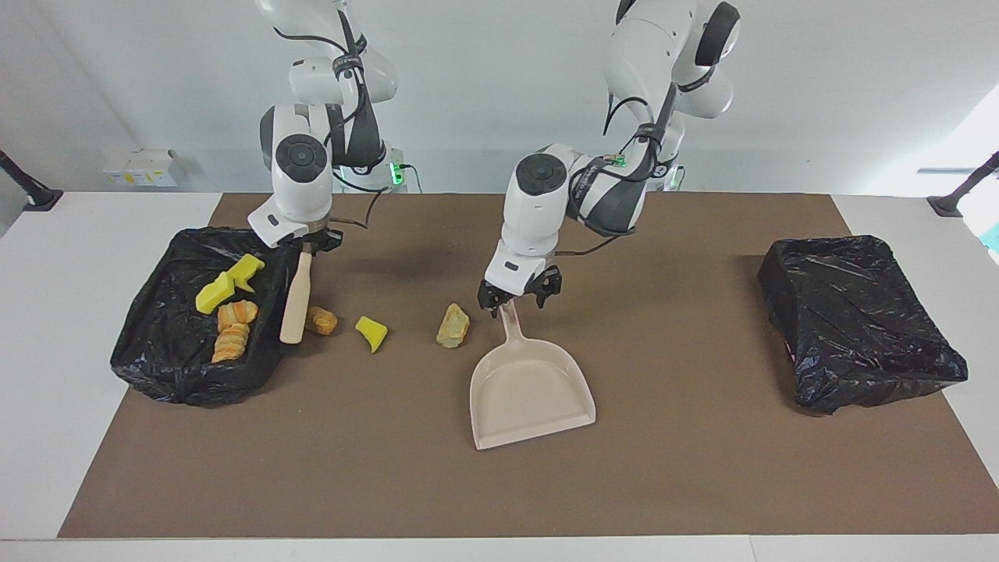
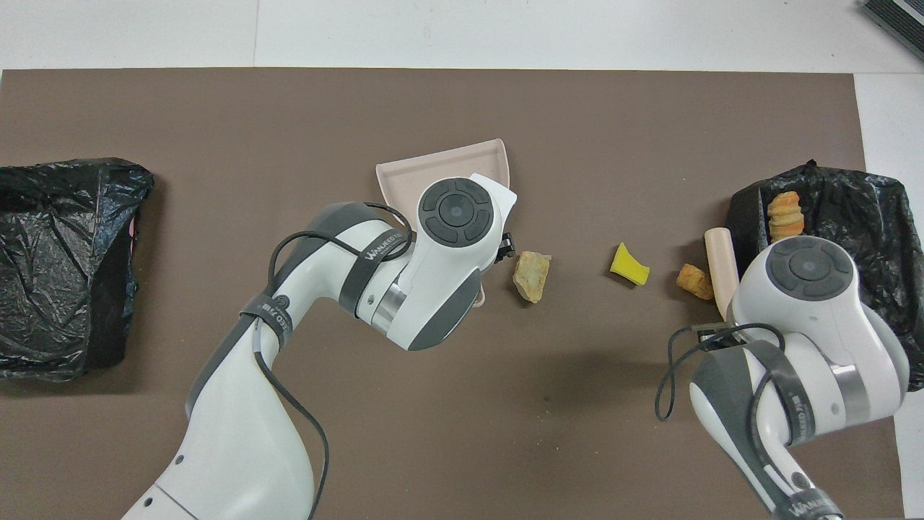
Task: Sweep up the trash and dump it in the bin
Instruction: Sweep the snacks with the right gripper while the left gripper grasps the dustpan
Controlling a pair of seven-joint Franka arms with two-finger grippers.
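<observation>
Four scraps of trash already lie in the black-lined bin [image 1: 199, 367] at the right arm's end of the table: two yellow wedges [image 1: 226, 282] and two orange-brown chunks [image 1: 233, 328]. Three are left on the brown mat [image 1: 499, 484]: an orange-brown chunk [image 1: 321, 320] just beside that bin, a yellow wedge [image 1: 372, 332] near it, and a pale tan bit [image 1: 453, 325] close to the dustpan's handle.

The right gripper [image 1: 311, 247] is closed on the top of the brush [image 1: 296, 300], which hangs tilted at the bin's edge, its lower end right beside the orange-brown chunk. The left gripper [image 1: 518, 300] stands with fingers spread over the end of the dustpan [image 1: 531, 390] handle; it has not closed on it, and the pan lies flat near the mat's middle.

By my reading, the job is a little over half done. Gripping the pan, sweeping in the three loose pieces and dumping them remain. The second black bin [image 1: 858, 320] at the left arm's end shows nothing inside.
</observation>
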